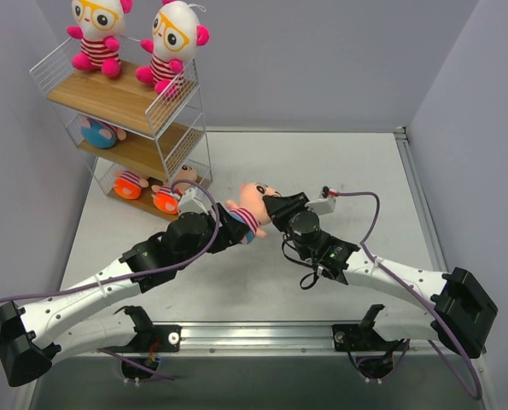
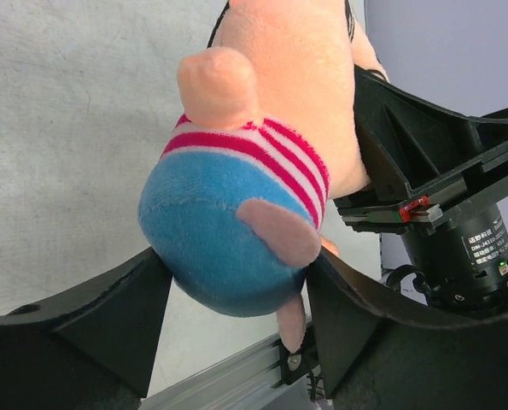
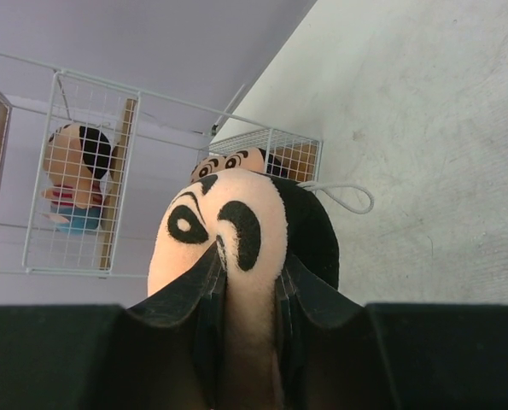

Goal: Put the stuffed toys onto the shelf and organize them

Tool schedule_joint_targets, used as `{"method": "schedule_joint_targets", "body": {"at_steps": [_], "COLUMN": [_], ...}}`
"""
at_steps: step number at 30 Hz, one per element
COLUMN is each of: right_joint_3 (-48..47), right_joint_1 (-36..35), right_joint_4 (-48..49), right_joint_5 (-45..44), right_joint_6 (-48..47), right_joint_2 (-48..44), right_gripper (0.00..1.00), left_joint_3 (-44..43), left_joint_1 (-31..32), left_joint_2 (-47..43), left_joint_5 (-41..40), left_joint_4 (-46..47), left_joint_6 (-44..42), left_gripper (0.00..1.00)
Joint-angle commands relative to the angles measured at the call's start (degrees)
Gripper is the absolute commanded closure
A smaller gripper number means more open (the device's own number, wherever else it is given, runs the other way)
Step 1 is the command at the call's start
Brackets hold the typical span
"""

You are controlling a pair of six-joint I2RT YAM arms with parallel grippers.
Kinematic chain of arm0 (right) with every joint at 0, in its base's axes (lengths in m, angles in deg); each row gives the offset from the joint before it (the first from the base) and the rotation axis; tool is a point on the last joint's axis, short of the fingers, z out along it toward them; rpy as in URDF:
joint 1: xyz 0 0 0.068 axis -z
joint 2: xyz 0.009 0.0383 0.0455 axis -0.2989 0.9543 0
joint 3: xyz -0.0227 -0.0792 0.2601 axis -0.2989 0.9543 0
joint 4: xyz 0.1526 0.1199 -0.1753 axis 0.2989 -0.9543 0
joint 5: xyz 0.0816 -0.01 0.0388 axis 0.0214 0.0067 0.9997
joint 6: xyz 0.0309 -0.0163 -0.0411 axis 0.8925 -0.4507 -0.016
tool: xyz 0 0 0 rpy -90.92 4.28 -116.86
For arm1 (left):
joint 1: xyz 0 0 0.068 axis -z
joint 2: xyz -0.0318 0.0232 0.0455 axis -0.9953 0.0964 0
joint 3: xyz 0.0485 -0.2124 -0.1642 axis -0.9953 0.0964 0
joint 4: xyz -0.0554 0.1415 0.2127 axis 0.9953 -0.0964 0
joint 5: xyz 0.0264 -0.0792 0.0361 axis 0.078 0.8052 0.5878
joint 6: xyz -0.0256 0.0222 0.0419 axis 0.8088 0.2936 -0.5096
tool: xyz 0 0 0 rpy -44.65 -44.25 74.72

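Note:
A peach-skinned stuffed toy in a striped shirt and blue bottoms hangs above the table between both arms. My right gripper is shut on its head. My left gripper closes round its blue bottom, with both fingers touching it. The shelf stands at the back left. Two white-headed toys sit on its top tier. A blue-bottomed toy lies on the middle tier. Two orange-bottomed toys lie on the bottom tier.
The right wrist view shows the shelf's wire mesh ahead, with the blue-bottomed toy behind it. A purple cable loops over the table by the right arm. Grey walls enclose the table.

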Motion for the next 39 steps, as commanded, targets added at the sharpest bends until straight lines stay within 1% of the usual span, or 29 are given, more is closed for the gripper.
{"method": "schedule_joint_targets", "body": {"at_steps": [1,2,4,5,7,8,9,10,11,12,13,14,16,17,20,24,25,26,29,30,34,39], "right_joint_3": [-1.61,-1.78,-2.13,-2.22,-2.4,-2.31,-2.22,-2.22,-2.31,-2.22,-2.4,-2.4,-2.4,-2.49,-2.75,-3.01,-3.27,-3.36,-3.63,-3.72,-3.89,-4.16], "right_joint_1": [-1.34,-1.6,-2.04,-2.3,-2.57,-2.57,-2.57,-2.57,-2.57,-2.57,-2.57,-2.57,-2.57,-2.57,-2.57,-2.57,-2.57,-2.57,-2.57,-2.57,-2.57,-2.48], "right_joint_4": [2.86,2.86,3.04,3.39,3.65,3.83,4.09,4.09,4.01,3.92,3.74,3.22,2.6,2.08,0.85,-1.09,-1.61,-2.58,-3.81,-4.16,-4.61,-4.61], "right_joint_5": [-3.13,-3.04,-2.69,-2.51,-1.99,-1.81,-1.72,-1.46,-1.46,-1.46,-1.28,-1.19,-1.28,-1.28,-1.46,-2.59,-2.95,-3.3,-4.53,-4.71,-5.15,-4.62], "right_joint_6": [-0.29,-0.81,-1.17,-1.61,-2.49,-2.66,-3.36,-3.8,-4.24,-4.77,-5.64,-6.0,-7.23,-7.58,-8.81,-10.4,-10.66,-10.92,-12.07,-12.42,-13.3,-13.91], "right_joint_2": [0.94,1.3,2.17,2.53,2.79,2.79,2.79,2.79,2.53,2.44,2.27,1.92,1.74,1.48,1.04,0.25,0.16,-0.19,-0.81,-0.98,-0.99,-0.64], "right_gripper": [1.0,1.0,0.98,0.89,0.79,0.7,0.65,0.61,0.52,0.47,0.43,0.36,0.29,0.24,0.15,0.05,0.03,0.0,0.0,0.0,0.01,0.01], "left_joint_3": [-1.48,-1.66,-2.27,-2.36,-2.8,-2.8,-2.8,-2.8,-2.8,-2.8,-3.15,-3.41,-4.99,-5.78,-8.67,-13.16,-14.22,-15.36,-20.63,-22.82,-28.44,-32.85], "left_joint_1": [0.3,0.3,0.3,0.3,0.3,0.3,0.3,0.3,0.21,0.21,0.21,0.12,0.12,0.12,-0.14,-1.02,-1.37,-1.55,-1.81,-1.9,-2.43,-2.78], "left_joint_2": [-0.42,-0.51,-0.6,-0.51,-0.86,-0.95,-1.21,-1.82,-2.18,-2.62,-3.4,-3.67,-4.46,-4.64,-5.17,-5.78,-5.87,-5.87,-6.13,-6.31,-6.93,-6.4], "left_joint_5": [-2.47,-2.82,-3.61,-3.97,-4.23,-4.58,-4.93,-5.37,-6.25,-6.6,-7.13,-8.18,-9.41,-9.94,-12.23,-14.07,-15.38,-16.0,-19.17,-19.78,-23.3,-30.14], "left_joint_4": [1.69,0.73,-0.85,-1.56,-3.22,-3.76,-4.28,-5.68,-6.39,-7.01,-8.93,-10.16,-14.28,-15.79,-22.29,-30.37,-34.31,-36.17,-43.91,-45.49,-55.15,-63.34], "left_joint_6": [0.36,0.01,-0.61,-0.96,-1.31,-1.66,-1.75,-2.01,-2.45,-2.8,-3.5,-3.77,-4.82,-5.7,-7.28,-9.31,-9.57,-10.01,-10.37,-10.45,-9.14,-6.33], "left_gripper": [0.3,0.39,0.47,0.51,0.55,0.56,0.6,0.64,0.69,0.77,0.79,0.81,0.87,0.88,0.91,0.91,0.91,0.91,0.94,0.97,0.98,0.98]}}
